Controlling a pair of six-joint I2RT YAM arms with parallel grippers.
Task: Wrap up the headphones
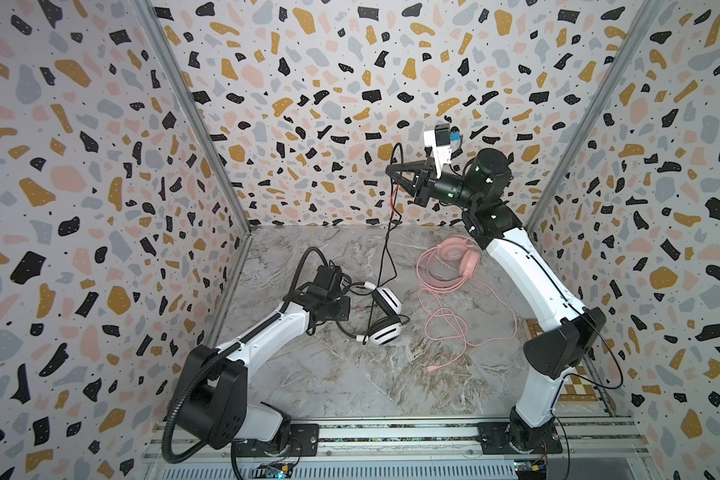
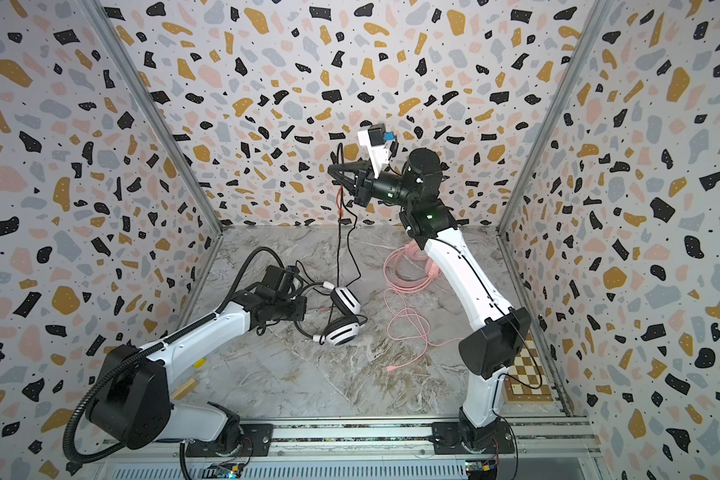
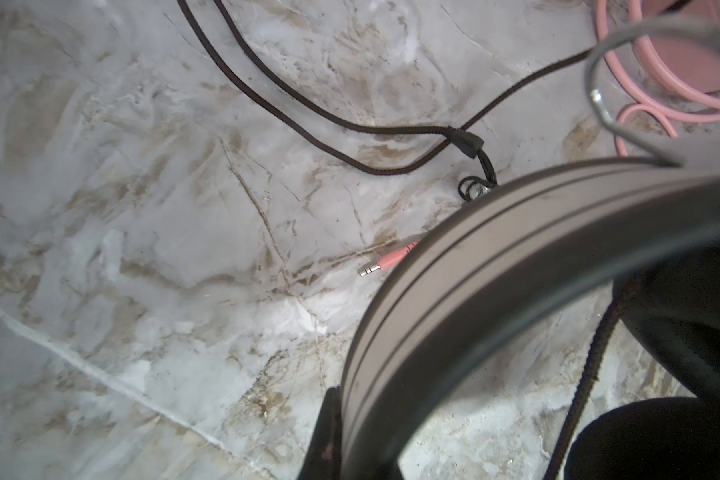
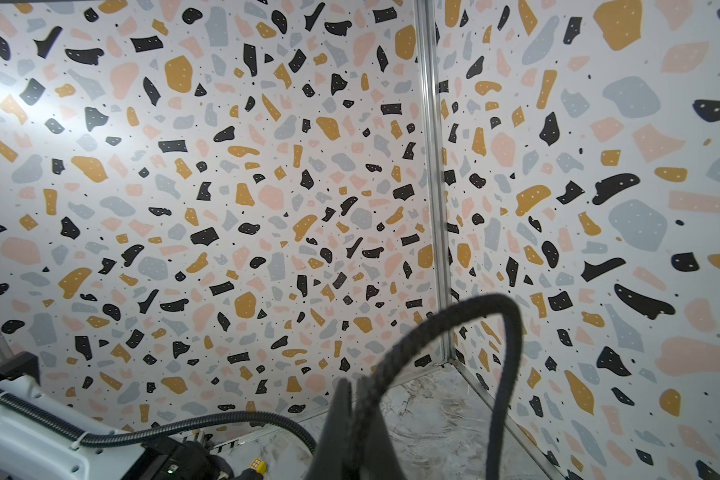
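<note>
The marble worktop spreads between speckle-patterned walls, and both arms reach in from its 6 o'clock edge. The right arm stands tall. Its right claw is high above the 12 o'clock edge, tips pressed together on a loop of the black cable. The right wrist view shows that cable arching over the closed tips. The left arm lies low, and the left claw sits at 9 o'clock of the white headset. It is closed on the dark headband, which fills the left wrist view with one finger hard against it. The white headset rests near the middle of the worktop, one ear cup toward 12 o'clock and the other toward 6 o'clock. The pink headset lies flat toward 1 o'clock, near the far edge and just beside the right arm, well apart from the white one. Its pink cable lies in loops at its 8 o'clock side and trails loosely toward 6 o'clock, ending in a plug. From the raised claw the black cable drops in two strands to the white headset. A small pink jack plug lies on the marble just beside the headband.
</note>
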